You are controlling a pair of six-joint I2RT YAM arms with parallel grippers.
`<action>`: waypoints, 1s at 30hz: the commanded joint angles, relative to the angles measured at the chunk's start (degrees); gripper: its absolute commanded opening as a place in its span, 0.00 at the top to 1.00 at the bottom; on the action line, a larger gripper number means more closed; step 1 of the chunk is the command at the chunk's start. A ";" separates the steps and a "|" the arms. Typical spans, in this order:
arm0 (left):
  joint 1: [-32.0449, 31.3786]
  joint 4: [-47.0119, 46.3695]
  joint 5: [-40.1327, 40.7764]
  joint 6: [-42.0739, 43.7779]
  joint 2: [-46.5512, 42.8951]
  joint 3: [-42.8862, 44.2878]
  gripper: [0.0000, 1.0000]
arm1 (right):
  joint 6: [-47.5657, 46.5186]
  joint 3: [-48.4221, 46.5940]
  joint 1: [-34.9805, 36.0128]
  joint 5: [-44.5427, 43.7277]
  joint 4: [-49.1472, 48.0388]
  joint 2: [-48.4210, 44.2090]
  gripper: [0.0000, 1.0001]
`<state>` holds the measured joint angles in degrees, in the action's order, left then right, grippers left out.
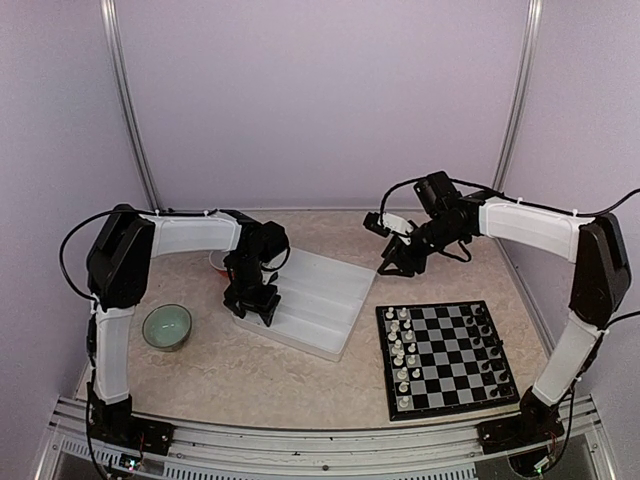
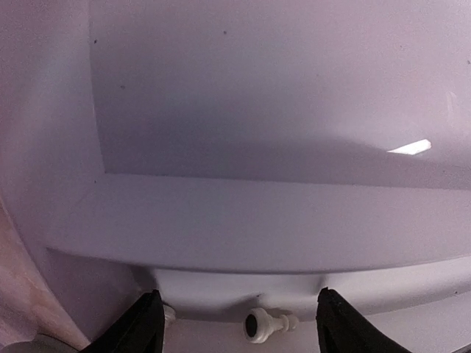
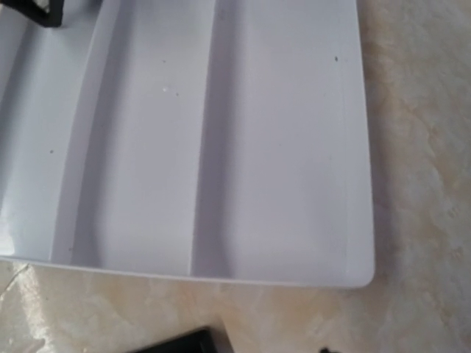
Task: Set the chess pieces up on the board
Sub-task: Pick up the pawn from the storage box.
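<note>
Pale lilac walls [image 1: 320,100] fill my upper frame; metal posts [image 1: 130,110] flank them above the beige marbled tabletop [image 1: 250,370].

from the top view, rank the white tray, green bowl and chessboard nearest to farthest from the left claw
1. white tray, directly under the left claw
2. green bowl, on the claw's left
3. chessboard, far off to the right

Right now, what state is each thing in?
left gripper, open, over the tray.
right gripper, in the air; part open.
white piece, lying on its side in the tray.
board, pieces standing along two opposite edges.
bowl, upright.
</note>
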<state>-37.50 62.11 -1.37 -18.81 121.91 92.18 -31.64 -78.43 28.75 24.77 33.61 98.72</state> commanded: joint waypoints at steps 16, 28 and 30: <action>-2.46 5.66 1.19 -3.34 1.64 2.68 0.35 | 0.52 -3.24 -0.58 2.25 2.44 2.80 0.52; -3.64 8.34 9.96 -5.16 -2.40 2.50 0.34 | 0.44 -3.81 -0.55 2.73 3.02 3.31 0.52; -3.64 8.88 8.28 -5.19 -2.34 1.64 0.34 | 0.52 -4.04 -0.56 2.97 3.00 3.53 0.52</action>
<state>-40.93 67.99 5.52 -22.74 122.32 93.91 -31.40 -80.27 28.69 26.39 35.79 101.38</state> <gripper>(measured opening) 0.658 0.483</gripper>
